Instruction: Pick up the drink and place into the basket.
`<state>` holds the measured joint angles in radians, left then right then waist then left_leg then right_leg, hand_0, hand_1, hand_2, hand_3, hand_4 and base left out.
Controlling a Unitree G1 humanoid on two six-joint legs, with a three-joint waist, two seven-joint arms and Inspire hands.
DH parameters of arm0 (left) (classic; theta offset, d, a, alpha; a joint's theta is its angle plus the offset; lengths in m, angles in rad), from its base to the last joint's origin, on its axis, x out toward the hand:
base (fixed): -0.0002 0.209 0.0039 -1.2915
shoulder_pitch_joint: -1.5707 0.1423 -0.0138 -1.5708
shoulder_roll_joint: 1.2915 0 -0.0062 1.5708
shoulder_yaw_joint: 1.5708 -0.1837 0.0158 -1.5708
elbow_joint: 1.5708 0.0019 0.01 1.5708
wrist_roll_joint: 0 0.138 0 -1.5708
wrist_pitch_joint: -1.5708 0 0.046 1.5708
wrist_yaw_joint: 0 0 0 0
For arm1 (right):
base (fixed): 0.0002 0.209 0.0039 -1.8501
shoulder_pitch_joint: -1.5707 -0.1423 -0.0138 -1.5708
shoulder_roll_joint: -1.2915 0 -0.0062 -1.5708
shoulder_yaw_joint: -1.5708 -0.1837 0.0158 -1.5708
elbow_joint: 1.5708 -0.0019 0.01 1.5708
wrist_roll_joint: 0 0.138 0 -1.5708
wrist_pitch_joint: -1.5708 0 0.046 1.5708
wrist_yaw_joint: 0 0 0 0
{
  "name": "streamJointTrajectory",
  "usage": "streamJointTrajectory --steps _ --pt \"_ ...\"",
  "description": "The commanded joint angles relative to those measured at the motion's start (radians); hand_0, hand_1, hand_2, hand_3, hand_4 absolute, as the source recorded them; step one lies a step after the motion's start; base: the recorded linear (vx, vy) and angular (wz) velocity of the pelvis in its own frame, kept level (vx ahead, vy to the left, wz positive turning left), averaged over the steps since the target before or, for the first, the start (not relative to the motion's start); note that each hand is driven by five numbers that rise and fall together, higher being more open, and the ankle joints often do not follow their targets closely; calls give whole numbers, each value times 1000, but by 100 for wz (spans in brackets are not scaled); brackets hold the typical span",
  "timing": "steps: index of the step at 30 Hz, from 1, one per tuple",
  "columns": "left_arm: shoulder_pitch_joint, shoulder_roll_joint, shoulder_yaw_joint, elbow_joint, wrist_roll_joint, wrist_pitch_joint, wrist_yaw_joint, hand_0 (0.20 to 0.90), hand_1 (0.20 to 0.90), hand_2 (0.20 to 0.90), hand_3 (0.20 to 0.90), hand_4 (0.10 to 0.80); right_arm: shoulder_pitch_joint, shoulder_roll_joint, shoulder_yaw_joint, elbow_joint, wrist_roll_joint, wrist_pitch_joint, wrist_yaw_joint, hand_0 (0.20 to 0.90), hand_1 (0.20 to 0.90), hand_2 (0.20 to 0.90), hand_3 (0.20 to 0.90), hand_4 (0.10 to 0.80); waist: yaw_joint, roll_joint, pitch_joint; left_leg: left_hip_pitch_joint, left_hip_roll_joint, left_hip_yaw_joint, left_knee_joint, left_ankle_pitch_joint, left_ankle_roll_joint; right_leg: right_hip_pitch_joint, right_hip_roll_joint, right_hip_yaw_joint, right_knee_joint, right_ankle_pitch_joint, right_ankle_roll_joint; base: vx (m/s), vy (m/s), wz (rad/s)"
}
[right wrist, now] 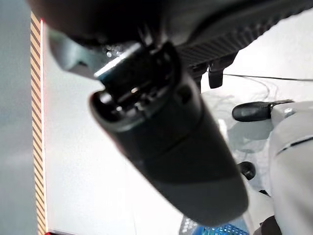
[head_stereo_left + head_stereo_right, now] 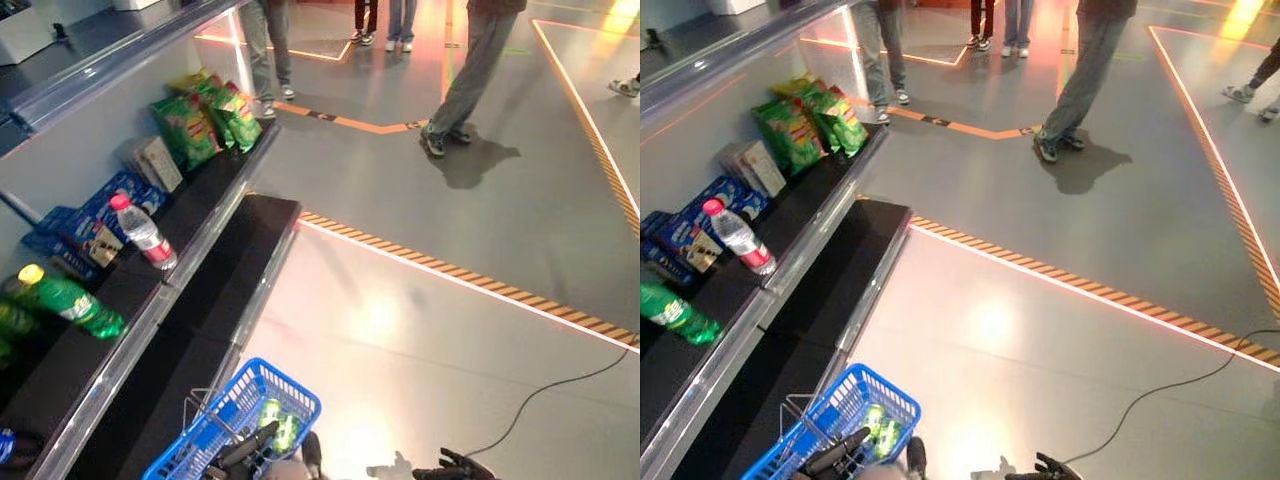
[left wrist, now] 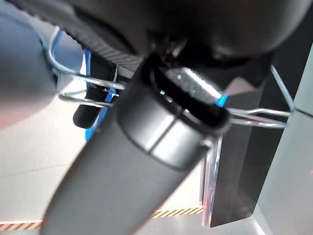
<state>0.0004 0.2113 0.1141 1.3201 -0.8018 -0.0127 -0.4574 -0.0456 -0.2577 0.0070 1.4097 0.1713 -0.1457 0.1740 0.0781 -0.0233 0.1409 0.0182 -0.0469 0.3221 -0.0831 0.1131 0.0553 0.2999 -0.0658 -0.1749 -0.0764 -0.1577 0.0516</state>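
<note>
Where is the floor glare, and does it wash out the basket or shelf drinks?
Left eye view: light glares off the floor right of the black shelf and beside the blue basket; neither patch covers the basket or the green bottle on the shelf. Right eye view: the same.

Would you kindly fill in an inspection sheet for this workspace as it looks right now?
Surface: dark two-tier shelf along the left; its lower tier is bare.
Job's things: blue basket by the lower tier, with two green drinks inside; it hangs by its wire handle from the left hand. A green bottle and a clear bottle with a red cap lie on the upper tier.
Clutter: green snack bags, a grey box and blue packs on the upper tier.
Hands: left curled round the handle; right hand low, empty, finger state unclear.
Cables: a black cable runs across the floor to the right of the shelf.
Surroundings: grey floor with striped tape; people's legs beyond.
</note>
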Motion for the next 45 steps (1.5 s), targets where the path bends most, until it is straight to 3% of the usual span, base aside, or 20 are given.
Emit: streamJointTrajectory --steps 1,4,6,8,10,11,13,14,16,20,24,30,32,35,36,38,39,41,42,45 --pt "-7 42 2 -28 17 -30 -71 300 300 300 200 100 -14 -33 -11 -15 -36 -35 7 900 900 900 900 800 34 -10 -64 -133 9 52 3 -4 -58 -11 81 -39 198 35 7 294 108 18" --pt "-27 63 -1 -24 24 -23 -80 300 300 300 200 100 -16 -26 -10 -35 -37 -23 2 900 900 900 900 800 36 -37 -71 -109 -13 39 5 -38 -19 -59 57 -42 318 97 56 214 97 23" --pt "-37 71 -8 -29 10 -24 -81 300 300 300 200 100 -17 -23 -7 -47 -42 -26 7 900 900 900 900 800 42 -43 -70 -111 -8 47 12 -29 -2 -86 54 -44 356 146 68 181 73 31" --pt "-62 85 -16 -38 10 -28 -63 300 300 300 200 100 -18 -9 3 -66 -27 -29 0 900 900 900 900 800 57 -61 -69 -103 -37 -17 17 -44 27 -152 34 -10 544 270 120 227 49 22" --pt "-73 89 -21 -38 15 -27 -57 300 300 300 200 100 -17 -5 4 -69 -9 -31 -8 900 900 900 900 800 56 -61 -67 -95 -39 -44 19 -49 32 -195 39 4 621 308 132 191 -3 21" --pt "-85 92 -37 -42 35 -24 -61 300 300 300 200 100 -16 -5 -1 -75 25 -30 -10 900 900 900 900 800 55 -41 -67 -82 -17 -82 20 -53 32 -263 62 23 743 346 132 294 16 55" --pt "-90 82 -59 -56 30 -25 -57 300 300 300 200 100 -15 -7 -5 -79 45 -34 -5 900 900 900 900 800 42 -27 -62 -54 -15 -116 18 -58 30 -323 -9 10 782 313 114 282 19 80" --pt "-96 80 -68 -63 23 -24 -52 300 300 300 200 100 -16 -8 -12 -81 45 -32 -3 900 900 900 900 800 39 -13 -61 -40 -7 -131 16 -62 26 -342 -55 2 742 289 107 235 -37 74" --pt "-111 80 -80 -68 13 -21 -37 300 300 300 200 100 -17 -6 -15 -76 45 -31 -2 900 900 900 900 800 26 -2 -50 -16 -3 -160 19 -68 15 -358 -102 -7 601 266 92 223 -90 54" --pt "-142 77 -101 -38 38 -20 -36 300 300 300 200 100 0 1 -19 -52 90 -60 -7 900 900 900 900 800 -22 -3 -25 27 -15 -244 41 -113 -2 -435 -129 41 258 322 80 316 -181 61" --pt "-133 83 -85 11 73 -29 -57 300 300 300 200 100 3 -5 -45 -34 82 -55 -15 900 900 900 900 800 -65 17 -5 101 -10 -320 35 -156 -15 -520 -133 46 60 372 100 451 -173 98" --pt "-86 80 -70 39 131 -44 -93 300 300 300 200 100 16 -10 -56 -3 94 -49 -27 900 900 900 900 800 -92 -3 -17 147 -44 -434 99 -234 6 -477 -82 157 105 370 85 359 -220 121" --pt "-77 71 -66 28 113 -33 -79 300 300 300 200 100 16 -9 -47 -1 69 -40 -37 900 900 900 900 800 -97 -5 -34 174 -34 -454 118 -254 -8 -451 -60 163 120 351 72 273 -250 136" --pt "-71 64 -69 20 123 -30 -84 300 300 300 200 100 10 -16 -32 -1 67 -39 -23 900 900 900 900 800 -91 -6 -52 186 -6 -455 156 -261 -38 -430 -47 150 125 328 49 187 -249 28" --pt "-65 53 -72 7 101 -36 -62 300 300 300 200 100 2 -17 -13 -20 70 -33 -21 900 900 900 900 800 -80 -4 -59 143 28 -444 262 -179 -73 -399 -38 136 112 311 27 151 -329 7" --pt "-60 47 -64 -13 86 -37 -63 300 300 300 200 100 -4 -24 4 -44 58 -33 -20 900 900 900 900 800 -59 -10 -47 33 24 -419 432 -99 -95 -358 -45 111 92 291 7 85 -310 36" --pt "-57 43 -64 -22 80 -38 -67 300 300 300 200 100 -5 -30 6 -50 62 -36 -25 900 900 900 900 800 -51 -11 -38 -22 22 -390 499 -78 -102 -337 -50 92 84 281 -1 11 -220 49" --pt "-55 36 -76 -34 73 -39 -83 300 300 300 200 100 -8 -46 -9 -49 75 -48 -36 900 900 900 900 800 -41 -6 -21 -101 56 -319 545 -77 -107 -298 -61 42 62 262 -12 -25 -138 32" --pt "-56 34 -85 -39 72 -41 -86 300 300 300 200 100 -12 -53 -16 -46 80 -53 -34 900 900 900 900 800 -39 1 -16 -108 80 -276 507 -83 -112 -279 -63 9 53 249 -11 1 -71 40" --pt "-60 31 -82 -39 47 -41 -83 300 300 300 200 100 -35 -58 -17 -40 64 -56 -37 900 900 900 900 800 -29 26 -9 -101 108 -137 321 -85 -120 -240 -63 -80 34 217 -3 87 23 82"
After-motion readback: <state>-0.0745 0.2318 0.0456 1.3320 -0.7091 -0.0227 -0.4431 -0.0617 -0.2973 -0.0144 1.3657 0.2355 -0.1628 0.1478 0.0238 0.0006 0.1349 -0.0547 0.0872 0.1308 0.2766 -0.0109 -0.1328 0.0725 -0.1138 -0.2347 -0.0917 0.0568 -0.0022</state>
